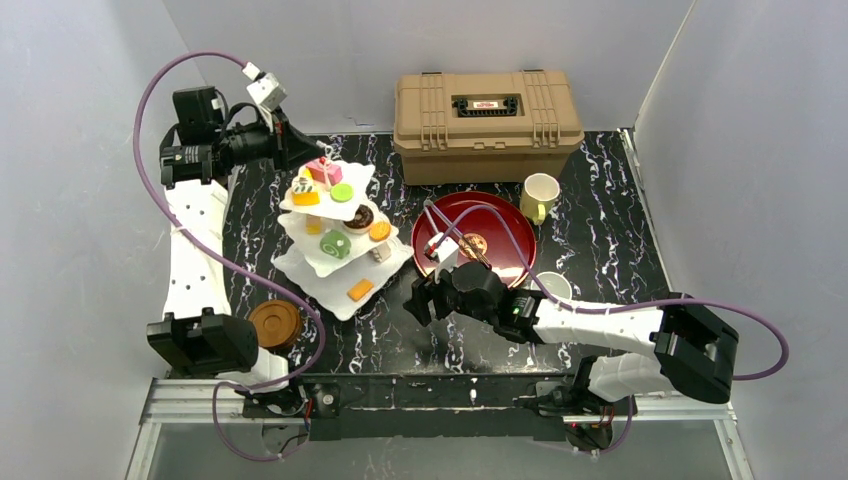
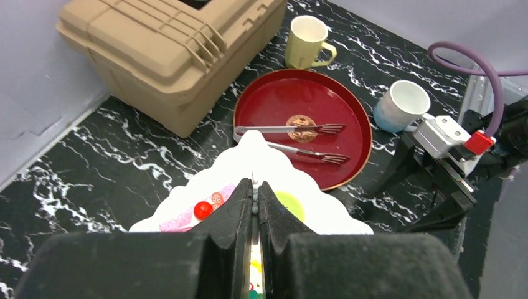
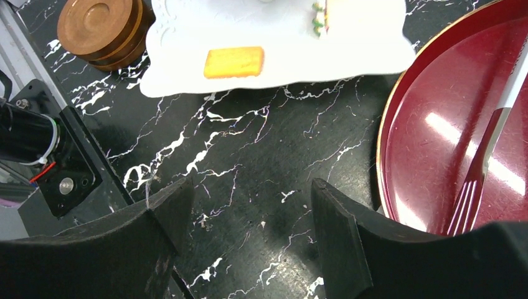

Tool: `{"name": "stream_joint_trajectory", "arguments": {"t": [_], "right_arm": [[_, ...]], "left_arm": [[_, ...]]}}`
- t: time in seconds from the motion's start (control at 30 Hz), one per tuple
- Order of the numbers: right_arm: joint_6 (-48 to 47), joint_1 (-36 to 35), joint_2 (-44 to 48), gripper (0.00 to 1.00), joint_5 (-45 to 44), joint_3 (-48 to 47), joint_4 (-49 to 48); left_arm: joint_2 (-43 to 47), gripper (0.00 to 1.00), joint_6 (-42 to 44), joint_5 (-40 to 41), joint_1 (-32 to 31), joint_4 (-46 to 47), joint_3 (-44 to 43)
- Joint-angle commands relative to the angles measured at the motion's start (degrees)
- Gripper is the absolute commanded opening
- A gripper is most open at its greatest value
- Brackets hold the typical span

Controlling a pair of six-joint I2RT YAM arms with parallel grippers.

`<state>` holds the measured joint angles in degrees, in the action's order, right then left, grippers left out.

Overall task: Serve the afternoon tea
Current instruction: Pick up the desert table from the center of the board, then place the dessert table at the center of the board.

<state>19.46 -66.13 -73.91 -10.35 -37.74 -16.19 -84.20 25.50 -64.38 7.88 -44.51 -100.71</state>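
Observation:
The white three-tier stand [image 1: 300, 265] carries several toy pastries: a pink cake [image 1: 322, 170] and a green one [image 1: 342, 192] on top, a green roll [image 1: 335, 243] in the middle, a yellow-orange cake [image 3: 233, 62] on the bottom tier. My left gripper [image 2: 255, 192] is shut on the stand's thin beaded top handle [image 2: 254, 199]. My right gripper [image 3: 249, 212] is open and empty, low over the table between the stand and the red tray. The cream-yellow mug [image 1: 540, 195] stands right of the tray. The white mug [image 2: 405, 106] is partly behind my right arm. Brown coasters [image 1: 275, 323] are stacked front left.
The dark red round tray [image 1: 500, 215] holds metal tongs [image 2: 292, 129] and has a round gold-brown design at its centre. The tan plastic case [image 1: 487, 110] stands shut at the back. Walls close in the left, right and back sides.

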Motion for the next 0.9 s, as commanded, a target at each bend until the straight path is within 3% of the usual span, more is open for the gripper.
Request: {"name": "stream_joint_trajectory", "arguments": {"t": [0.0,0.13,0.47,0.67,0.87], "right_arm": [[0.56,-0.29,0.07,0.77,-1.12,-2.45,-0.3],[0.64,-0.23,0.26,0.77,-1.53,-2.18,-0.12],[1.19,-0.23,-0.92,0.77,-2.46,-2.12,-0.42],[1.89,-0.23,-1.46,0.77,-2.83,-2.01,-0.55],[1.81,-0.23,-1.58,0.77,-3.35,-2.21,-0.58]], "left_arm": [[-0.44,0.0,-7.38,-4.87,0.38,15.19,-4.28],[-3.19,0.0,-6.53,-5.58,0.96,16.05,-7.42],[-6.95,0.0,-5.54,-6.2,1.14,25.03,-4.59],[-7.33,0.0,-4.62,-7.07,1.13,23.89,-3.27],[-4.8,0.27,-0.01,-4.08,1.48,21.79,1.26]]}}
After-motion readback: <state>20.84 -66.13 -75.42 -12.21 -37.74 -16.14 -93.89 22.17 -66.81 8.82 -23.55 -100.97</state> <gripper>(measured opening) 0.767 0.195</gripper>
